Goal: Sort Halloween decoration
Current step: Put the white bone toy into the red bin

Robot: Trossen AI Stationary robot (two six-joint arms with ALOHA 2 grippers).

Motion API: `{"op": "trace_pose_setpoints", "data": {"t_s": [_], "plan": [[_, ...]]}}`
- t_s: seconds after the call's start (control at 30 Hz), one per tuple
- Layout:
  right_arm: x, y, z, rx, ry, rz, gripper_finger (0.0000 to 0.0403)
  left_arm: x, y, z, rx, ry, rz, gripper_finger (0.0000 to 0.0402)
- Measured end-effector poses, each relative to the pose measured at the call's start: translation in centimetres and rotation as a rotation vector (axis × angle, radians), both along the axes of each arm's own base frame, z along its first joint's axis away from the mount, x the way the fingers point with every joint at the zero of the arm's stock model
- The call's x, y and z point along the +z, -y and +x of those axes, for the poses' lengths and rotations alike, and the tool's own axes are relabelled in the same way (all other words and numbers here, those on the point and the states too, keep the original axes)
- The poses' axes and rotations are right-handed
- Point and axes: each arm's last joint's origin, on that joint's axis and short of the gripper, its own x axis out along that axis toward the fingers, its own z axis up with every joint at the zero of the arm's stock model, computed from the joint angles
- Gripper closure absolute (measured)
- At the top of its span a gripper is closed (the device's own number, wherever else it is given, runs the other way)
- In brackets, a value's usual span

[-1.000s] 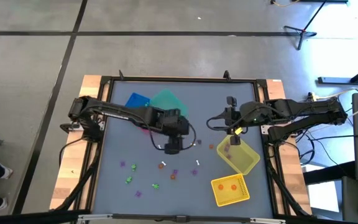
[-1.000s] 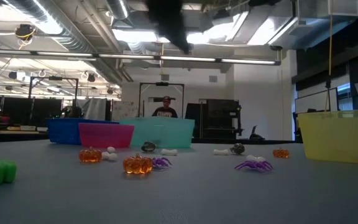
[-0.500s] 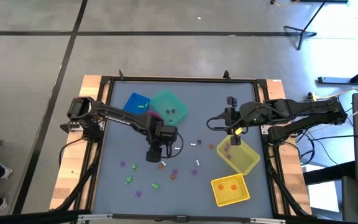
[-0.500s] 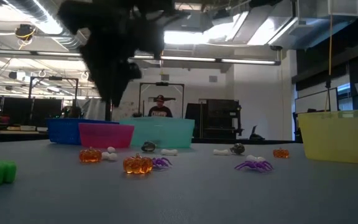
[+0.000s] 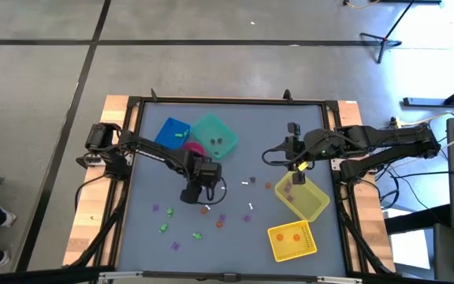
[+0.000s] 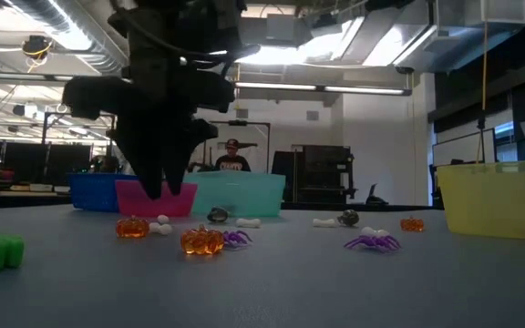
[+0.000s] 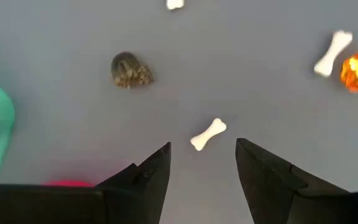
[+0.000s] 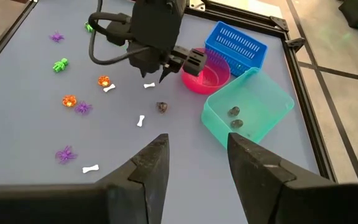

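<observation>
Hovering left gripper (image 7: 202, 163) had jaws spread over white bone (image 7: 207, 134), its long axis skewed to the gap.

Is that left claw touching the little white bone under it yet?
Apart. In the left wrist view the white bone lies on the table ahead of the open left gripper, with bare table showing between it and both fingers.

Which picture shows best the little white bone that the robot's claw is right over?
The left wrist view: the white bone lies large and clear just ahead of the open left gripper. The right wrist view shows it tiny. In the high and low views I cannot pick it out.
</observation>
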Motion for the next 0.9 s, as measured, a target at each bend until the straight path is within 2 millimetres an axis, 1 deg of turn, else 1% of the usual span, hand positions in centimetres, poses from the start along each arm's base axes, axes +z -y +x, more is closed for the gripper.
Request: {"op": "trace_pose_setpoints", "data": {"t_s": [0.1, 0.2, 0.33, 0.47, 0.53, 0.7, 0.9], "plan": [[0.0, 0.0, 0.0, 0.0, 0.0, 0.0, 0.0242, -0.3, 0.0, -0.2, -0.1, -0.011, 0.02, 0.0241], [0.0, 0.0, 0.0, 0.0, 0.0, 0.0, 0.0242, -0.3, 0.0, -0.2, -0.157, -0.004, 0.03, 0.0243], [0.0, 0.0, 0.0, 0.0, 0.0, 0.0, 0.0242, -0.2, -0.1, 0.1, -0.182, 0.026, 0.032, 0.0243], [-0.2, 0.0, 0.1, 0.002, -0.002, -0.002, 0.0242, -0.8, -0.4, 0.4, -0.178, 0.018, 0.03, 0.0244], [-0.9, 0.0, 0.1, 0.008, -0.006, -0.002, 0.0242, -1.0, -0.6, 0.4, -0.174, 0.011, 0.022, 0.0244], [-3.2, -0.3, 0.4, 0.054, -0.015, 0.038, 0.0242, -1.4, -0.6, 0.4, -0.173, -0.007, 0.019, 0.0244], [-5.9, -0.4, 1.1, 0.066, 0.032, 0.053, 0.0242, -1.5, -0.8, 0.5, -0.205, -0.012, 0.026, 0.0244]]}}
